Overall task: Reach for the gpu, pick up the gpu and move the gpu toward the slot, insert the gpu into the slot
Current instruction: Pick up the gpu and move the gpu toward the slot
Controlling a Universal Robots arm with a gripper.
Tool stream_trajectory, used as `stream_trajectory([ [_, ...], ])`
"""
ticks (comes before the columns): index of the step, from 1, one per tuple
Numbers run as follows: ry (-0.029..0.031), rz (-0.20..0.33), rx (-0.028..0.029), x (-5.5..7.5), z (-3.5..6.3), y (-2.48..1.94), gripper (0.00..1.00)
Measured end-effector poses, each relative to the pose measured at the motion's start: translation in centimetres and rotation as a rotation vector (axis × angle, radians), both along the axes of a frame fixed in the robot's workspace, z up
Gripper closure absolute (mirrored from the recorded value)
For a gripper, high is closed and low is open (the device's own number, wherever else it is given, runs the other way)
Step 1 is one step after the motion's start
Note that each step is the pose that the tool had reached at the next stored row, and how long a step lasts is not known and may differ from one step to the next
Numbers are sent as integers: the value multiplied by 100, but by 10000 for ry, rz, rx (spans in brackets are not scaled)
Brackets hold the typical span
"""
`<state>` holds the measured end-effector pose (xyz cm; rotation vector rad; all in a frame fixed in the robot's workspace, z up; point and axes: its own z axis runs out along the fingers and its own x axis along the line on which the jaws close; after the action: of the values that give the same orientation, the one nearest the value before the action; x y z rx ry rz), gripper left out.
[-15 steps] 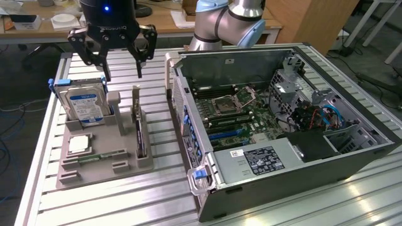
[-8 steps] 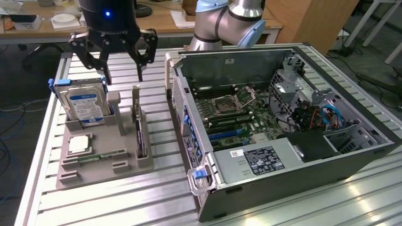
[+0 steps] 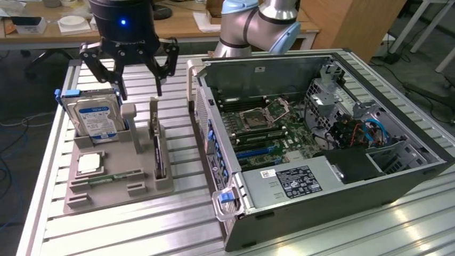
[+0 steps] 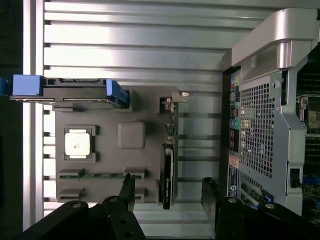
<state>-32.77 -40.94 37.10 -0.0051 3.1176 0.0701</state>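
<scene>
Slatted aluminium desk, with a wooden bench and cables behind it. A grey fixture tray lies toward the desk's edge at the exterior view's left. An open computer case lies on its side toward the edge at the exterior view's right, with its motherboard exposed.

Tray contents: a blue-labelled hard drive standing upright at the far end, a processor chip lying flat, and a narrow green memory stick near the front. The gpu stands on edge in a holder along the tray side nearest the case. It is seated in the tray, not in the case.

Claw: released, jaws spread wide, nothing held. It hangs above the gpu, near the middle of the tray's length. In the wrist view the claw has one finger to each side of the gpu, clear of the card.
</scene>
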Motion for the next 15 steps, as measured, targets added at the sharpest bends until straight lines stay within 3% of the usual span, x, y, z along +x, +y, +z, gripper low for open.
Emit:
stream_trajectory([
  [15, 0, 2, -1, 58, -193, -74, 35],
])
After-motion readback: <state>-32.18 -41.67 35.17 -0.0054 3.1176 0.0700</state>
